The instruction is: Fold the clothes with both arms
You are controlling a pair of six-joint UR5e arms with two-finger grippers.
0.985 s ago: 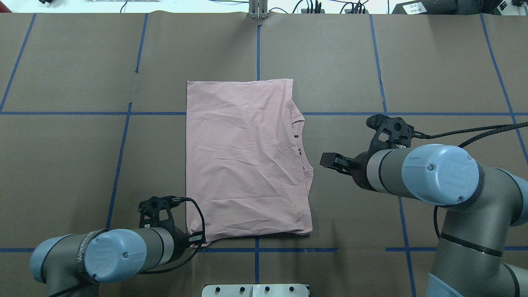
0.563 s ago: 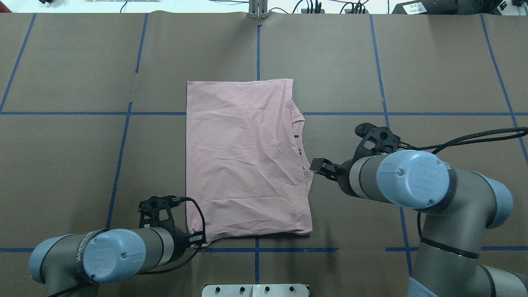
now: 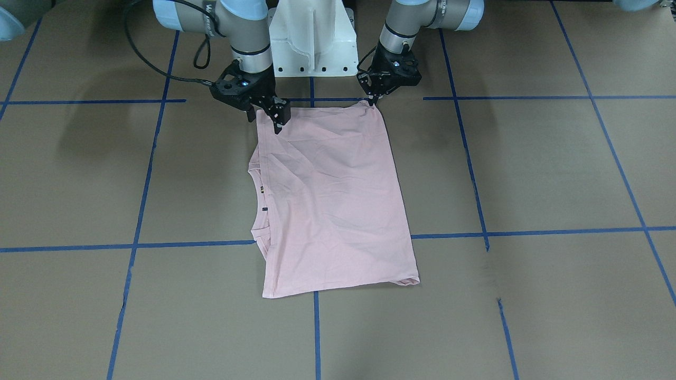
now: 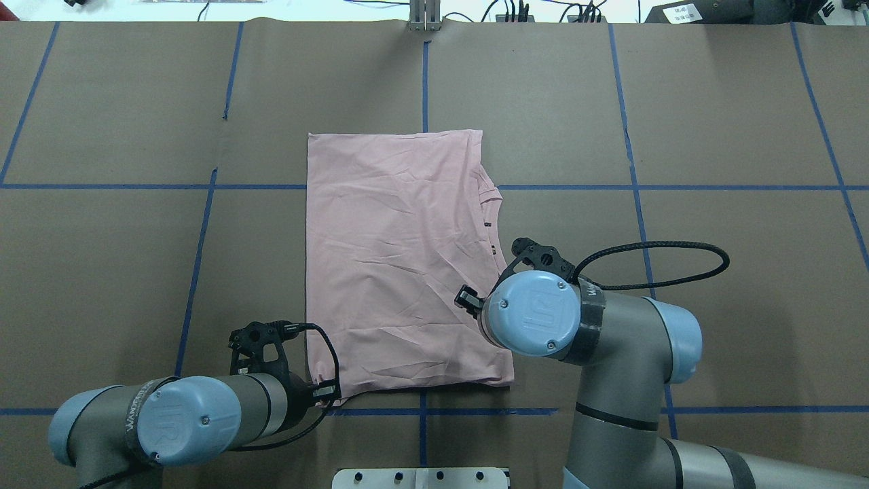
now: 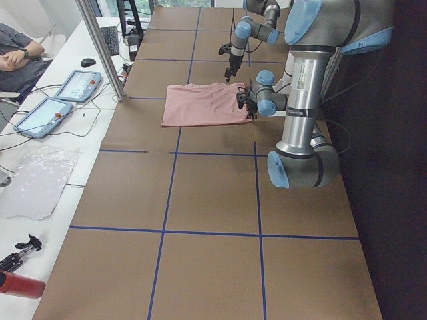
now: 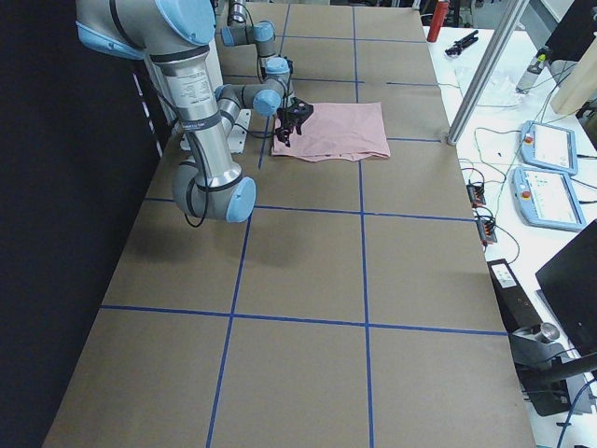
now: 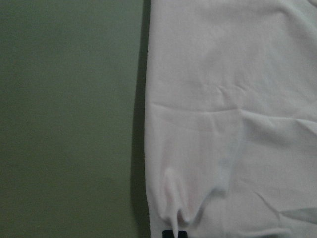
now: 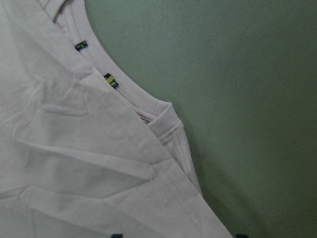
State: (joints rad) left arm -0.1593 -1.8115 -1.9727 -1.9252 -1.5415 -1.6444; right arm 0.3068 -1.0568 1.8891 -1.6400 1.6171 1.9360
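The pale pink T-shirt [image 4: 400, 258] lies folded into a rectangle, plain side up, with its ribbed collar [image 4: 494, 224] on the right edge. My left gripper [image 4: 324, 394] is shut on the shirt's near left corner; the left wrist view shows the shirt's fabric [image 7: 237, 99] puckered at the fingertips [image 7: 173, 233]. My right gripper [image 4: 465, 299] hangs open over the shirt's near right part, just near of the collar [image 8: 129, 94], its fingertips wide apart at the bottom of the right wrist view. In the front-facing view the right gripper [image 3: 276, 119] and the left gripper [image 3: 374, 103] stand at the shirt's [image 3: 327, 195] edge nearest the base.
Brown paper with blue tape lines covers the table [image 4: 136, 102]. The white pedestal base [image 3: 311, 37] stands just in front of the shirt's near edge. A side bench holds tablets [image 5: 67, 87], and a person's arm [image 5: 17, 57] rests there.
My right arm has swung in, carrying its gripper from beside the collar to above the shirt's near right part. The left arm and the shirt have stayed put.
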